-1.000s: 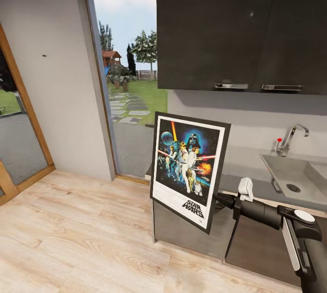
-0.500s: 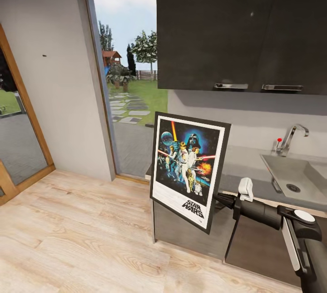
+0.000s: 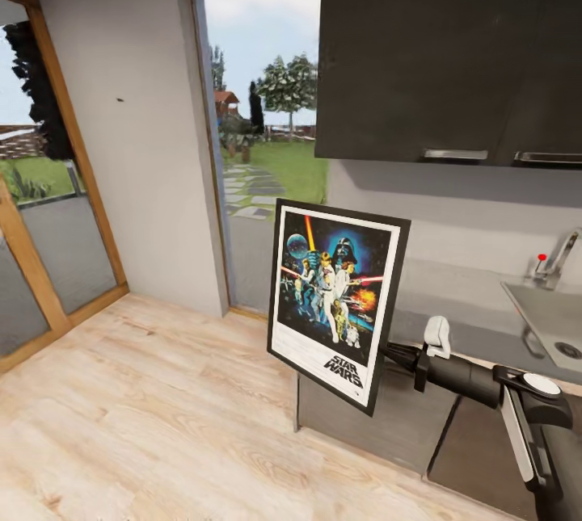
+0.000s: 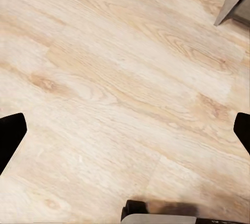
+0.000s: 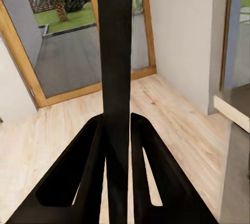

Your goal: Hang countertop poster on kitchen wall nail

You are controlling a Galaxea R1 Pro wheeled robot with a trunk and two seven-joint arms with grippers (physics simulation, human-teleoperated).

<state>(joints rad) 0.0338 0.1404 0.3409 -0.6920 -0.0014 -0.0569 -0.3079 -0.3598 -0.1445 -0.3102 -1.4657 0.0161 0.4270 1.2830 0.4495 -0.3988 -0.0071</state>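
1. Black fingers point(image 5: 148, 172) of the right gripper point(image 5: 119, 146) clamped on the poster's edge point(image 5: 115, 52), seen edge-on.
2. Left gripper point(image 4: 125, 130) spread wide, empty, over wood floor point(image 4: 114, 78).
3. Poster point(image 3: 337, 300) held upright, long axis near vertical, clear of the kitchen countertop point(image 3: 477, 335).
4. Wall nail point(image 3: 120, 99) up and well away to the left, on the pale wall; right arm carrying.
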